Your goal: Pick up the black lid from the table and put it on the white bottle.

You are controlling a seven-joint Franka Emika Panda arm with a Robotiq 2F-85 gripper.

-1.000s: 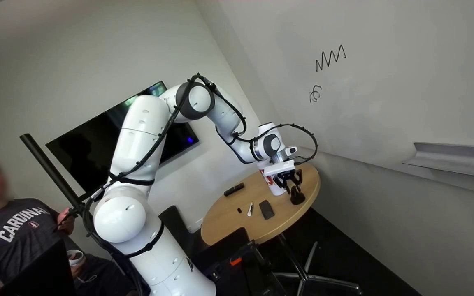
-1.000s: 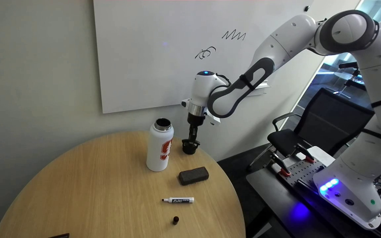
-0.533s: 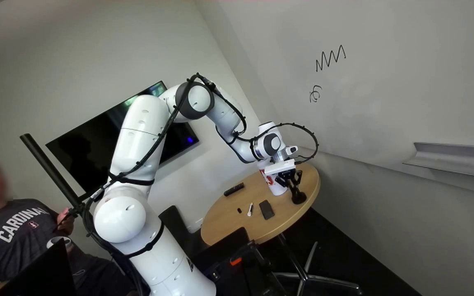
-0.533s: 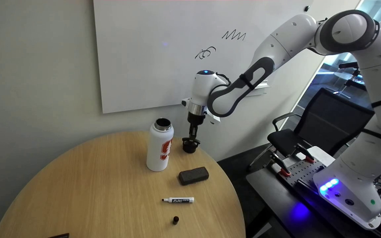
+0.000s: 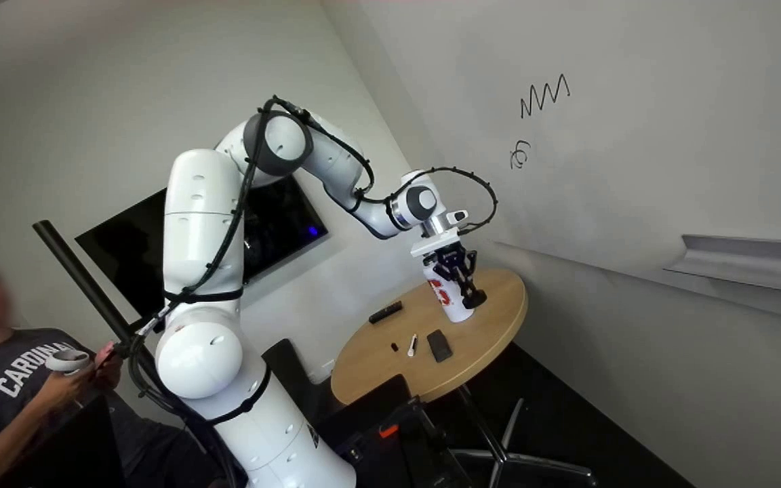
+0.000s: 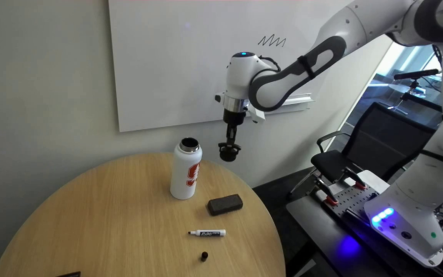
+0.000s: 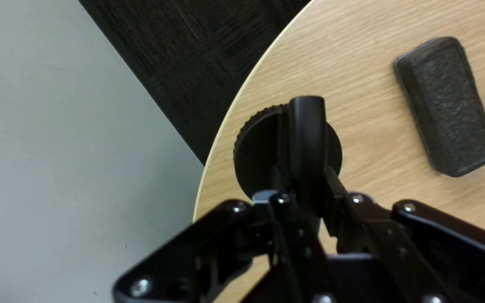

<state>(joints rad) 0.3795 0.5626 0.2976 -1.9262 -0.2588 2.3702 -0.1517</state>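
The black lid (image 6: 228, 155) is round with a ribbed rim and a raised handle strap. It hangs above the table (image 6: 110, 207), near its edge by the wall; it also shows in an exterior view (image 5: 474, 299) and the wrist view (image 7: 256, 155). My gripper (image 6: 231, 136) is shut on the lid's handle; in the wrist view my gripper (image 7: 305, 202) covers part of the lid. The white bottle (image 6: 181, 177) stands upright and open-mouthed, with a red logo. The held lid is to its right in that view, lower than its mouth. The bottle is out of the wrist view.
A black eraser (image 6: 225, 205), a white marker (image 6: 208, 232) and a tiny black cap (image 6: 204, 256) lie on the table. A dark remote (image 5: 386, 312) lies farther along. The wall with a whiteboard (image 6: 175, 65) is close behind the bottle and gripper. A person sits beside the arm.
My gripper's fingers have closed on the lid's handle. The arm has then risen and lifted the lid off the table. The bottle and the other things on the table have not moved.
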